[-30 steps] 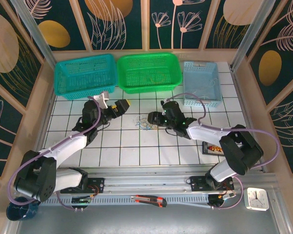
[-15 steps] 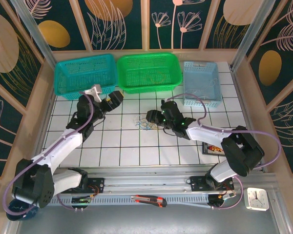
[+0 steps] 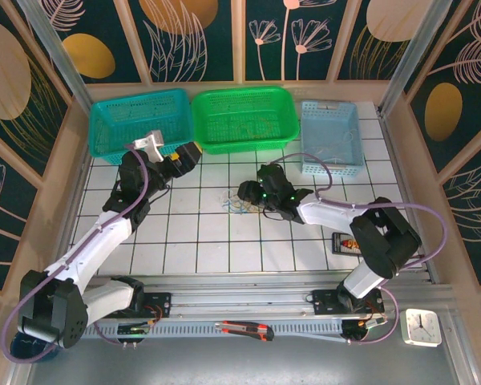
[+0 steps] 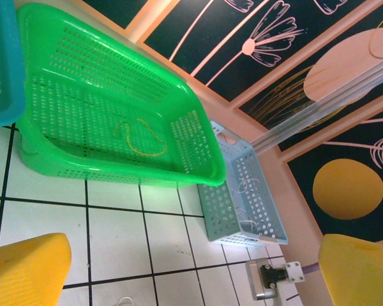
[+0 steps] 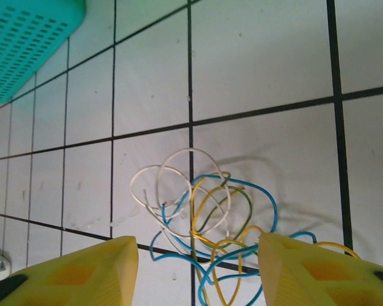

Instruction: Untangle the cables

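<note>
Swinging left arm: the left gripper (image 3: 187, 156) has pulled back from mid-table toward the green perforated plastic basket (image 3: 242, 119); its yellow pads (image 4: 25, 268) are spread wide, holding nothing.
Right side: the right gripper (image 5: 196, 245) has edged closer, jaws parted astride the bunch, not clenched.
Cables: the thin white, yellow and blue looping wires (image 5: 201, 213) lie knotted on the white tiled table (image 5: 262, 64).
Meaning: probably the right arm picks next; some cables are separated already.
</note>
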{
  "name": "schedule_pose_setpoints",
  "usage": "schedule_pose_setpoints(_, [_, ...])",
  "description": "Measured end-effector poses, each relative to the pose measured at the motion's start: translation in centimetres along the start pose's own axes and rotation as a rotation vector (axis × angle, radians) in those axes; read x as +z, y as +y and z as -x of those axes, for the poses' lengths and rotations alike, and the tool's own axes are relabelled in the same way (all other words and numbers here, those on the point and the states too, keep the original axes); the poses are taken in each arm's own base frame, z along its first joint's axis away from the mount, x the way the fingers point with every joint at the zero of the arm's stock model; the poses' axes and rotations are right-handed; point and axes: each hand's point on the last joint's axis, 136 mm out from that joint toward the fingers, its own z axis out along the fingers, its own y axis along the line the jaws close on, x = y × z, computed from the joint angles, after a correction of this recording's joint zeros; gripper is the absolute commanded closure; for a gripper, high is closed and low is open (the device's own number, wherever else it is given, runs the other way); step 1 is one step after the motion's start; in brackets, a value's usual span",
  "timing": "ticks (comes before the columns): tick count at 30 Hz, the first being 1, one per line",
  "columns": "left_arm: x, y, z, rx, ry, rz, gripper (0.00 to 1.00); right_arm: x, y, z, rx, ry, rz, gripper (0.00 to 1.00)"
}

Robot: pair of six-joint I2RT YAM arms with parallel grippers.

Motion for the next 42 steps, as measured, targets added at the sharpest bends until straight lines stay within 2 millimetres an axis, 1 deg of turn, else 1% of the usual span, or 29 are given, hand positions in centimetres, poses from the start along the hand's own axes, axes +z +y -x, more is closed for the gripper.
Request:
schedule_pose_setpoints(5, [0.2, 0.1, -0.3, 0.000, 0.014, -0.001, 0.01, 0.2, -0.3, -0.3, 0.018, 0.012, -0.011, 0.54])
schedule_pose_setpoints(8, [0.3, 0.1, -0.4, -0.001, 0.020, -0.007, 0.01, 0.3, -0.3, -0.5, 0.022, 0.019, -0.008, 0.57])
schedule_pose_setpoints(14, [0.4, 0.0, -0.4, 0.001, 0.022, -0.015, 0.01, 1.5, -1.1, -1.6, 0.030, 0.066, -0.021, 0.64])
schedule_pose_setpoints(17, [0.4, 0.0, -0.4, 0.001, 0.022, -0.015, 0.01, 2.1, -1.4, -2.2, 0.039, 0.087, -0.023, 0.73])
schedule_pose_setpoints(19, [0.4, 0.0, -0.4, 0.001, 0.022, -0.016, 0.01, 2.2, -1.3, -2.3, 0.042, 0.092, -0.022, 0.83])
schedule_pose_setpoints(21, [0.4, 0.0, -0.4, 0.001, 0.021, -0.016, 0.01, 2.2, -0.9, -2.1, 0.043, 0.089, -0.012, 0.96])
schedule_pose_setpoints(22, [0.4, 0.0, -0.4, 0.000, 0.021, -0.016, 0.01, 2.2, -0.7, -1.9, 0.040, 0.088, -0.005, 1.00])
schedule_pose_setpoints(27, [0.4, -0.2, -0.4, 0.004, 0.015, -0.028, 0.01, 2.0, 0.0, -1.4, 0.018, 0.077, 0.012, 1.00])
schedule_pose_setpoints(29, [0.4, -0.1, -0.6, 0.004, 0.018, -0.030, 0.01, 1.4, 0.7, -1.0, 0.005, 0.065, 0.033, 1.00])
schedule_pose_setpoints(31, [0.5, 0.2, -1.0, 0.002, 0.028, -0.030, 0.01, 0.2, 2.2, -0.1, -0.019, 0.038, 0.079, 1.00])
schedule_pose_setpoints(36, [0.9, 1.0, -2.7, -0.005, 0.078, -0.042, 0.01, -4.3, 6.7, 2.4, -0.071, -0.068, 0.251, 1.00])
schedule_pose_setpoints(39, [1.2, 1.7, -4.2, -0.010, 0.130, -0.053, 0.01, -6.4, 8.6, 3.4, -0.089, -0.113, 0.335, 1.00])
schedule_pose_setpoints(42, [1.5, 2.2, -5.8, -0.022, 0.188, -0.072, 0.01, -7.1, 9.7, 3.6, -0.107, -0.127, 0.387, 1.00])
